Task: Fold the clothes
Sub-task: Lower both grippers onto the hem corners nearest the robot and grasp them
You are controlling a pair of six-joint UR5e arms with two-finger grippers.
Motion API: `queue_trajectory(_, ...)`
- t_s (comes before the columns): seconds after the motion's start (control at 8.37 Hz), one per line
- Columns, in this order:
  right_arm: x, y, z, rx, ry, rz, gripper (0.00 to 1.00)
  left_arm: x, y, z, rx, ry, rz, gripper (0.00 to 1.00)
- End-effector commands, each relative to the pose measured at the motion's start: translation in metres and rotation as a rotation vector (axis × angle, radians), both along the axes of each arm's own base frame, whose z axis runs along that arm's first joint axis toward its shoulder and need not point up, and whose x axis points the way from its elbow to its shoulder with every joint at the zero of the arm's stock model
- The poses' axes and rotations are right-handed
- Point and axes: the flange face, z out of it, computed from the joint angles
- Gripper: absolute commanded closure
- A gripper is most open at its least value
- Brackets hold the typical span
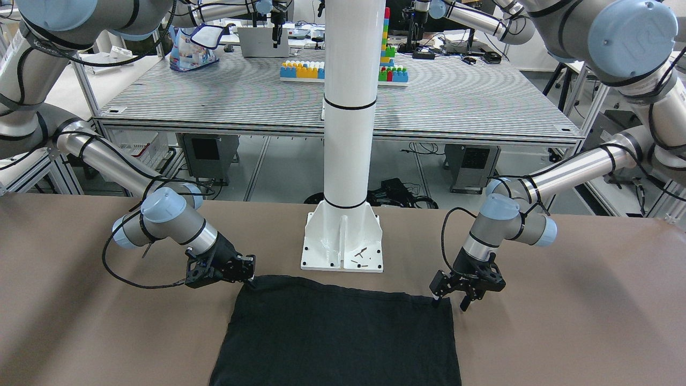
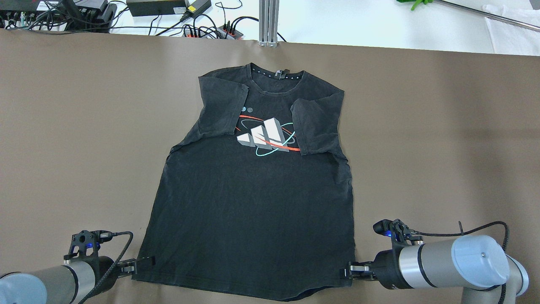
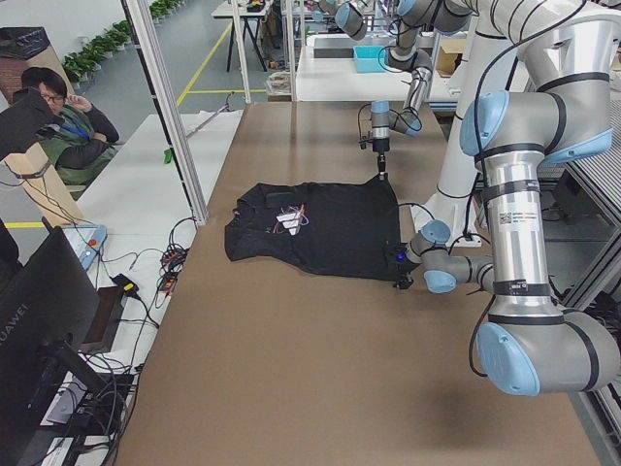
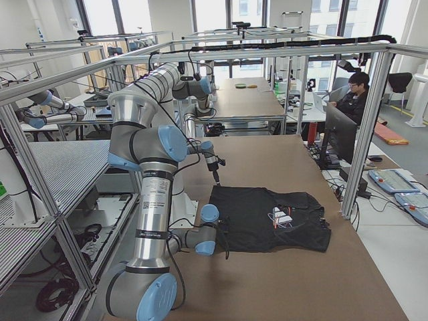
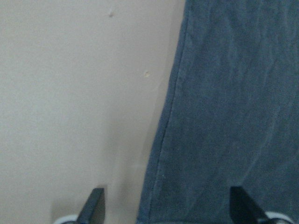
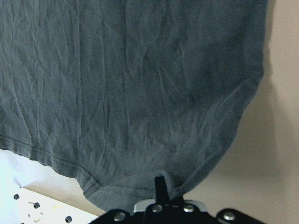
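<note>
Lying flat on the matte brown tabletop (image 2: 63, 126), sleeves folded inward: soft, wrinkled black T-shirt (image 2: 253, 202). Reaching low at near hem corners: left end effector (image 2: 144, 261) spread apart, right end effector (image 2: 347, 270) clamped on hem.

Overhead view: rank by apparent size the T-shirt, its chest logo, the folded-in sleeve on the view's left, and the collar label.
1. T-shirt, by far the largest.
2-3. chest logo and folded-in sleeve look about alike, so I won't rank them.
4. collar label, smallest.
</note>
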Motion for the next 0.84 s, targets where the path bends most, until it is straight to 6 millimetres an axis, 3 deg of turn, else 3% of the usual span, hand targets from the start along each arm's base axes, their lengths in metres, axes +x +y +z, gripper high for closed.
queue_trajectory(0.0,-0.001,0.000,0.000,0.000,-0.001,0.000,1.00,0.002,0.001,0.002,0.004,-0.007,-0.008,0.57)
queue_trajectory(0.36,-0.001,-0.001,-0.002,0.001,-0.002,0.001,1.00,0.012,0.018,-0.002,0.034,-0.003,-0.012,0.77)
queue_trajectory(0.48,-0.001,-0.002,-0.003,0.002,-0.005,0.003,1.00,0.010,0.018,-0.006,0.035,0.007,-0.011,1.00)
queue_trajectory(0.6,-0.001,-0.002,-0.003,0.002,-0.005,0.003,1.00,0.008,0.019,-0.013,0.033,0.021,-0.007,1.00)
queue_trajectory(0.72,0.000,-0.002,-0.004,0.000,-0.008,-0.005,1.00,-0.003,0.019,-0.033,0.034,0.057,-0.005,1.00)
